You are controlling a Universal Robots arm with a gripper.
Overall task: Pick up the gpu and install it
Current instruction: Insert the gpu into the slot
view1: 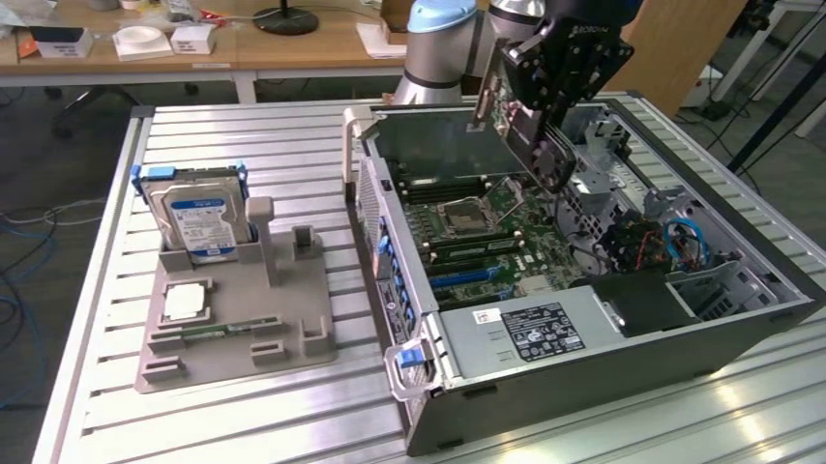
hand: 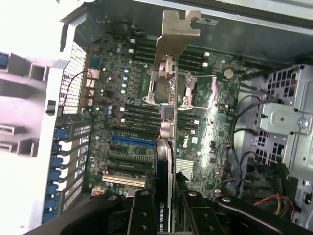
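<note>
GPU (hand: 165, 161) is sitting clamped between the two black fingers (hand: 142, 215) of the gripper (hand: 168, 215), which are pressing on its flat faces from either side. In the wrist view the card is showing edge-on, running away from the fingers, with its grey metal bracket (hand: 177, 34) at the far end. White printed lettering is showing on the card right between the fingers.

In the exterior view the gripper (view1: 548, 155) is hanging over the far part of the open computer case (view1: 581, 387). It is holding the GPU (view1: 514, 121) tilted, up in the air and clear of the motherboard (view1: 504, 232). The card is not sitting in any slot.

Below the card, in the wrist view, the green motherboard (hand: 127, 112) is lying exposed with its CPU socket (hand: 195, 90) and rows of dark slots. A blue slot (hand: 132, 139) is lying closer to the fingers.

The power supply (view1: 529, 333), with its white label, is occupying the near end of the case. The case is resting on its side on a slatted metal table (view1: 258, 126).

Well apart from the gripper, towards the exterior view's left, a grey holder tray (view1: 232, 338) is resting on the table. A hard drive (view1: 193, 217) with a blue-white label is standing upright at its far end. A small square silver chip (view1: 185, 302) is lying flat nearer the tray's middle.
</note>
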